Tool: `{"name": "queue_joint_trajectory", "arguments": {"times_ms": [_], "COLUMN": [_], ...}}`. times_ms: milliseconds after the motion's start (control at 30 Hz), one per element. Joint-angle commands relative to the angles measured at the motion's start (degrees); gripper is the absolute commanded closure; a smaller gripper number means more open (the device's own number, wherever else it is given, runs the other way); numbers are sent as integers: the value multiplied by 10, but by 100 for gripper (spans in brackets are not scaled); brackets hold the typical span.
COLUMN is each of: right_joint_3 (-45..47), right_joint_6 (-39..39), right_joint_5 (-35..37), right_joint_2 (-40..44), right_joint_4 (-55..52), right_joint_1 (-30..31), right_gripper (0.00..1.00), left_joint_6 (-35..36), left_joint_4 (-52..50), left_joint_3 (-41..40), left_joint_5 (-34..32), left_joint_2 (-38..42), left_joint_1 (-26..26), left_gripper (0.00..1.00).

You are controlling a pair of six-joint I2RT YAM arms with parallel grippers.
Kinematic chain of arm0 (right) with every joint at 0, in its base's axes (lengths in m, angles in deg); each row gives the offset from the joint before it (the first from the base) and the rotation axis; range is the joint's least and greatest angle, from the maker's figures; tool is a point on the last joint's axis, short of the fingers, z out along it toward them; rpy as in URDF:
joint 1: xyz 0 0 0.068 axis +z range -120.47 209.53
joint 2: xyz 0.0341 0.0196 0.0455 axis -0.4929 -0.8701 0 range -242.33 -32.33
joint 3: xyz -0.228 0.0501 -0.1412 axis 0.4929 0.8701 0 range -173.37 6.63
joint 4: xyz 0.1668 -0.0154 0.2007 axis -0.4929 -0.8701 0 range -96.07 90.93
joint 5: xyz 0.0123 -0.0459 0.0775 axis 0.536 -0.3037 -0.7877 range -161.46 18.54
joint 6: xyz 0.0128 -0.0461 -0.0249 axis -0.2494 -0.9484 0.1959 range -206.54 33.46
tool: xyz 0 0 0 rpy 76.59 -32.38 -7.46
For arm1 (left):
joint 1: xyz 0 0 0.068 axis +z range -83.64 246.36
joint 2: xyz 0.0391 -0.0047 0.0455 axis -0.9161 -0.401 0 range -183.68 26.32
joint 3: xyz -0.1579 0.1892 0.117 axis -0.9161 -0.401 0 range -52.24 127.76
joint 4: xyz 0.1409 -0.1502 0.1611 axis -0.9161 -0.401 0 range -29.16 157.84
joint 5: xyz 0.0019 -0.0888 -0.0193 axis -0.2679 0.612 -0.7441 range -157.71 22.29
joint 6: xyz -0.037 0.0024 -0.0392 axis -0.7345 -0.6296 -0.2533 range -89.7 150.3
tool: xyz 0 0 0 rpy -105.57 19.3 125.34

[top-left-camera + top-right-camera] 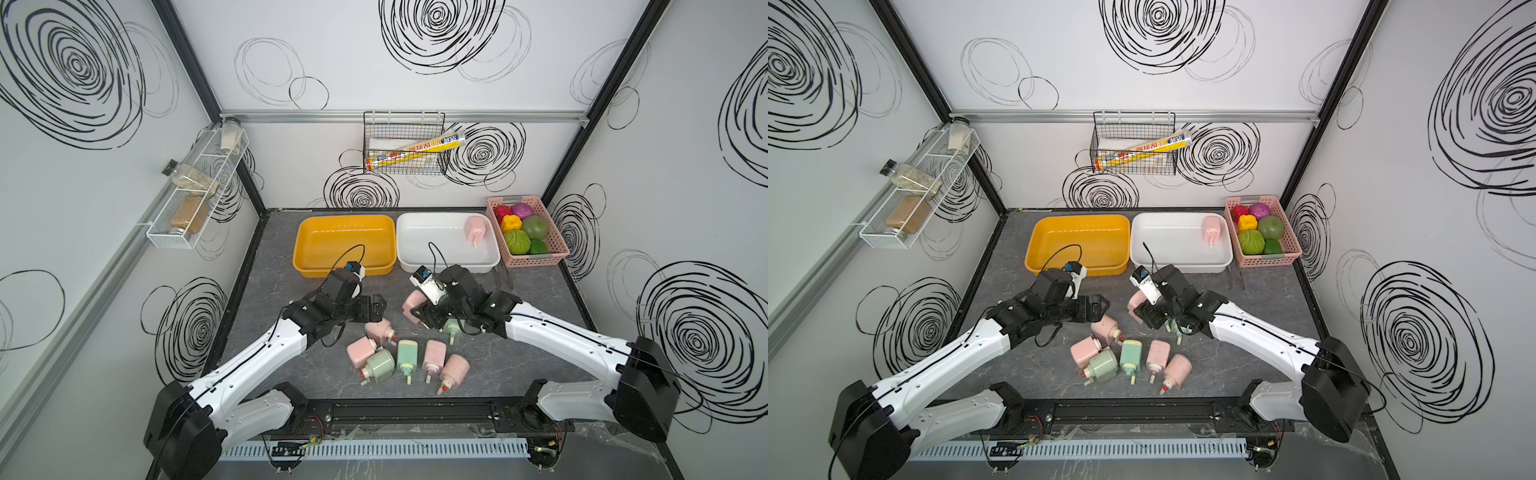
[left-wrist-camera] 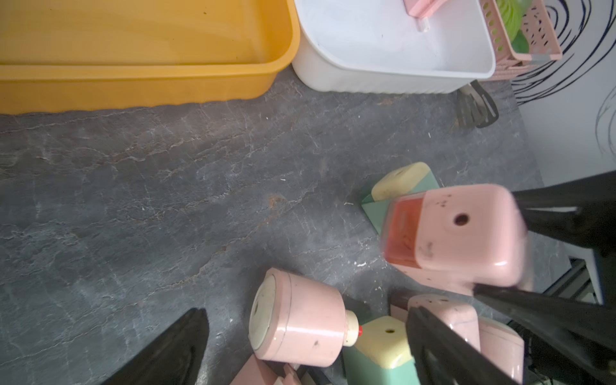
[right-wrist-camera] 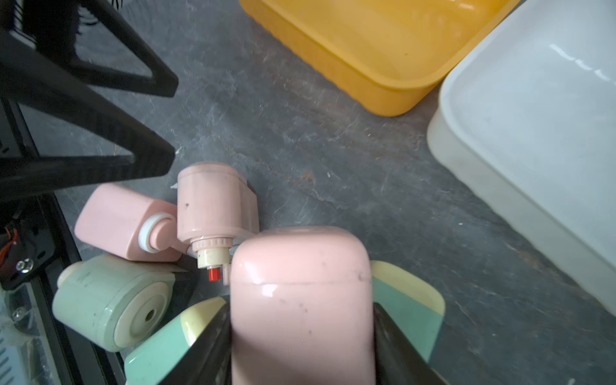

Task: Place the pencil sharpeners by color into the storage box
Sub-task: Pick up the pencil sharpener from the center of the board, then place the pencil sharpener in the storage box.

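Nearest the front edge, the loose pencil sharpeners point(image 1: 407, 355) lie on their sides on the grey table point(image 1: 270, 291), pink and mint green mixed, several touching. Each is a small body, blocky with rounded corners or round, with a cream neck and a thin crank stub, some red-tipped. Assessment: rigid hollow plastic, light, glossy and liable to slip. They are best taken across the sides of the body, never by the stub, which looks easily snapped. Just behind, the left gripper point(image 1: 374, 309) stands wide open and empty over a round pink sharpener point(image 1: 380, 330). Beside it, the right gripper point(image 3: 301, 340) is clamped across the flanks of the held pink sharpener point(image 3: 300, 283), apparently raised above a green sharpener point(image 3: 410, 306). Farthest back, the yellow box point(image 1: 303, 268) holds nothing visible. The white box point(image 1: 449, 264) contains one boxed pink sharpener point(image 1: 475, 230), in the corner nearest the fruit basket point(image 1: 536, 259).
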Motion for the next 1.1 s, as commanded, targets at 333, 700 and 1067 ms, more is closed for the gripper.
{"name": "queue_joint_trajectory", "arguments": {"times_ms": [333, 700, 1067], "right_joint_3": [33, 18, -42], "right_joint_6": [81, 102, 74], "right_joint_5": [0, 16, 81], "right_joint_2": [84, 35, -67], "right_joint_4": [171, 225, 230], "right_joint_1": [-140, -224, -245], "right_gripper": [100, 100, 100], "left_joint_6": [-84, -99, -47], "left_joint_4": [94, 159, 175], "left_joint_3": [30, 59, 168], "left_joint_5": [-92, -138, -178], "left_joint_2": [-19, -101, -243], "left_joint_1": [8, -14, -23], "left_gripper": [1, 1, 1]}}
